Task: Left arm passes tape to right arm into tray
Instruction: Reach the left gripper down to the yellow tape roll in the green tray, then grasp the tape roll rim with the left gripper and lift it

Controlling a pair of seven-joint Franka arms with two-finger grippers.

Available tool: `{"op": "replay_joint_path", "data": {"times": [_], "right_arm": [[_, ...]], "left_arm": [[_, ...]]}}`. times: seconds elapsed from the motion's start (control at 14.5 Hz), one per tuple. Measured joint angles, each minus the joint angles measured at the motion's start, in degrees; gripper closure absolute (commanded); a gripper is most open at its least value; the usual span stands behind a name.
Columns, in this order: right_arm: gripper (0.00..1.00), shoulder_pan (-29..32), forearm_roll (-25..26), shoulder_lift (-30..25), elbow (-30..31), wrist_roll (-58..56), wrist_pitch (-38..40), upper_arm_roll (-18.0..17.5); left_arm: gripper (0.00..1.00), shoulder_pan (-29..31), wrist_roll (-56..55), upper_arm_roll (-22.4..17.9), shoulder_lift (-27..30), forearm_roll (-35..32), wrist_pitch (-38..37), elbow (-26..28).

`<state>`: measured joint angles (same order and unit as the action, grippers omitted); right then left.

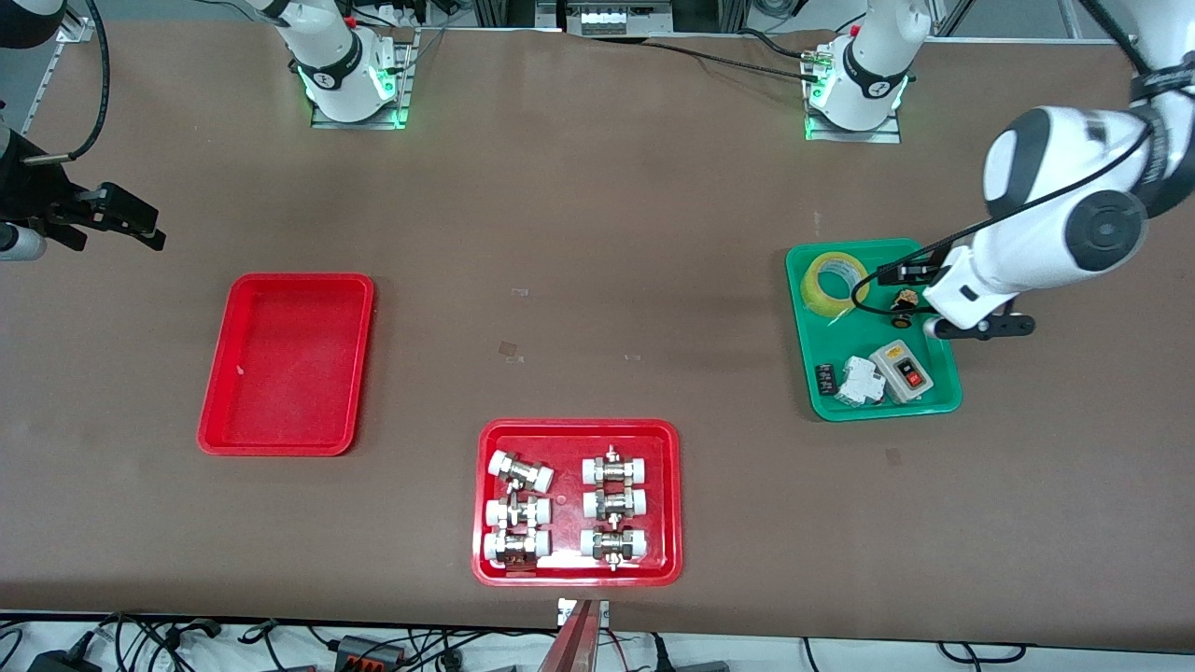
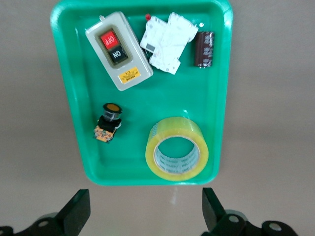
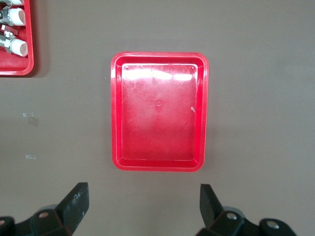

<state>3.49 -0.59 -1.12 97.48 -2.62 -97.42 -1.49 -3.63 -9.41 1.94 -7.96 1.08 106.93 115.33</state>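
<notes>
Yellow tape point(image 2: 177, 152) lies flat in green tray point(image 2: 69, 98).

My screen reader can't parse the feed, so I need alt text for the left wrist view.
The tape, a yellow roll, lies in a corner of a green tray, with the left gripper hovering open over the tray. The tray also holds an on/off switch box, a white breaker, a dark capacitor and a small pushbutton.

Wide brown table point(image 1: 597, 233), cables point(image 1: 280, 644) along its near edge.
</notes>
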Motion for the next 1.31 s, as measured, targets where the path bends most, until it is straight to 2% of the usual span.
{"op": "replay_joint_path", "data": {"times": [0.41,0.55,0.76,0.83,0.96,1.1,1.31], "right_arm": [[0.00,0.0,0.0,0.1,0.0,0.0,0.0,0.0],[0.00,0.0,0.0,0.1,0.0,0.0,0.0,0.0],[0.00,0.0,0.0,0.2,0.1,0.0,0.0,0.1],[0.00,0.0,0.1,0.2,0.1,0.0,0.0,0.1],[0.00,0.0,0.1,0.6,0.1,0.0,0.0,0.1],[0.00,0.0,0.0,0.9,0.1,0.0,0.0,0.1],[0.00,0.0,0.0,1.0,0.1,0.0,0.0,0.1]], "left_arm": [[0.00,-0.1,0.0,0.3,-0.1,0.0,18.7,17.0],[0.00,-0.1,0.0,0.3,-1.9,0.0,21.5,18.9],[0.00,0.0,0.0,0.3,-4.1,0.0,23.5,19.0],[0.08,0.1,0.0,0.3,-4.6,0.0,23.9,19.0],[0.38,0.2,0.0,0.3,-5.3,0.0,24.7,19.0],[0.64,0.2,0.0,0.3,-5.9,0.0,25.0,19.0],[0.81,0.3,0.0,0.3,-6.4,0.0,25.2,19.0]]}}
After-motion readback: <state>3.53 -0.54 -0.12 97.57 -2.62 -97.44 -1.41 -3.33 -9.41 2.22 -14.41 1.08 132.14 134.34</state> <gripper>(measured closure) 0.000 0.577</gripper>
